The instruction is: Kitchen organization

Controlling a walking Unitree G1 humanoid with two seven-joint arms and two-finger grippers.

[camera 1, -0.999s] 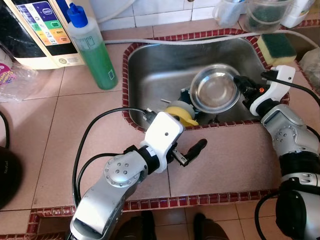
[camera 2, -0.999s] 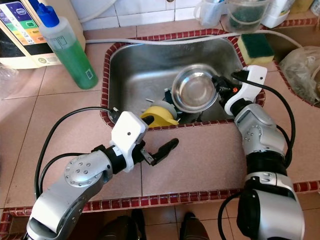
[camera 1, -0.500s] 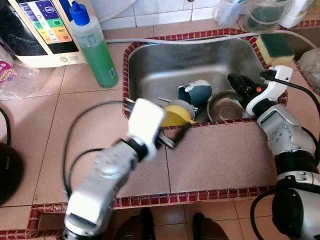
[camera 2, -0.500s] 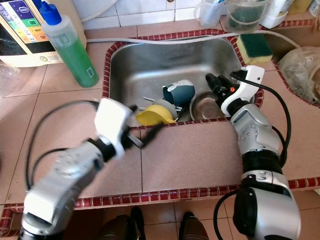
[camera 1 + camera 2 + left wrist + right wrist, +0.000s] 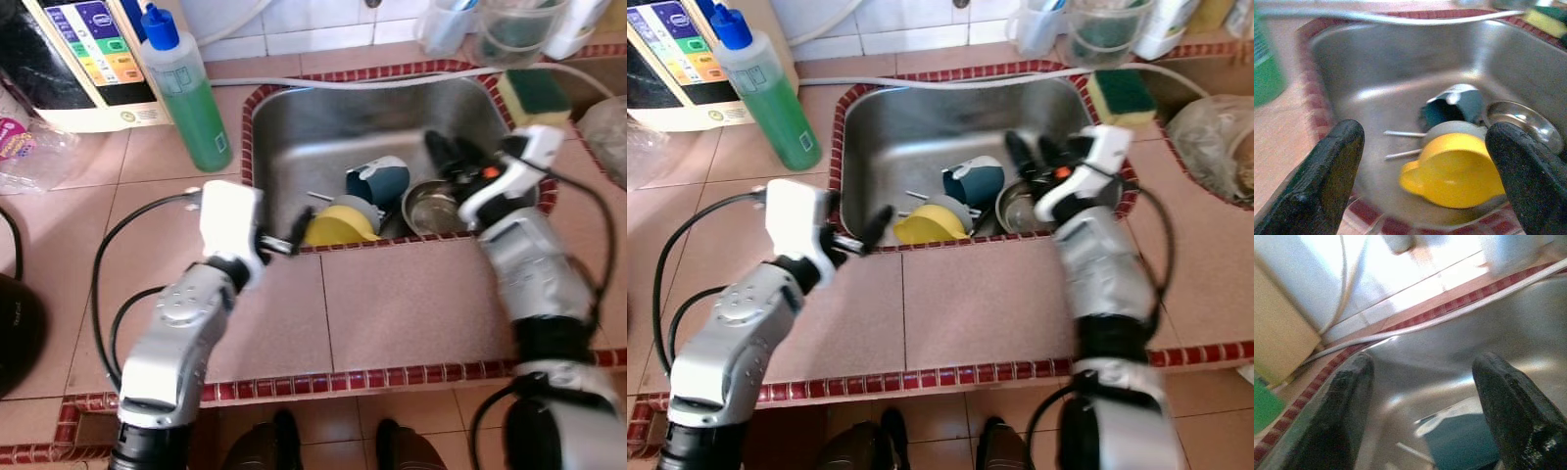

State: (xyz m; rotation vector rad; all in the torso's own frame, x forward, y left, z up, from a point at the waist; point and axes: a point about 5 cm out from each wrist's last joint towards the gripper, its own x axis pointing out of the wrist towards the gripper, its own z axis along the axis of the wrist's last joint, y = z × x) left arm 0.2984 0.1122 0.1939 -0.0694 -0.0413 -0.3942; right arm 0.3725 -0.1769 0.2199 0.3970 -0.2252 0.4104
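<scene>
Pink tiles with a red mosaic edge frame your steel sink [image 5: 323, 137]. Far left stands a green soap bottle [image 5: 186, 93] with a blue cap, its label too small to read, beside a cream box [image 5: 83, 59] of coloured panels — print illegible. Within the basin lie a yellow cup [image 5: 1454, 171], a teal cup [image 5: 377, 179] and a steel bowl [image 5: 436, 206]. Your left gripper [image 5: 1425, 171] hovers spread at the near-left rim; your right gripper [image 5: 1422, 396] hangs spread over the bowl. A sponge [image 5: 534, 93] sits far right.

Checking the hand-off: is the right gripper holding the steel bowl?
No: the right gripper is open over the sink, and the bowl lies below it.
</scene>
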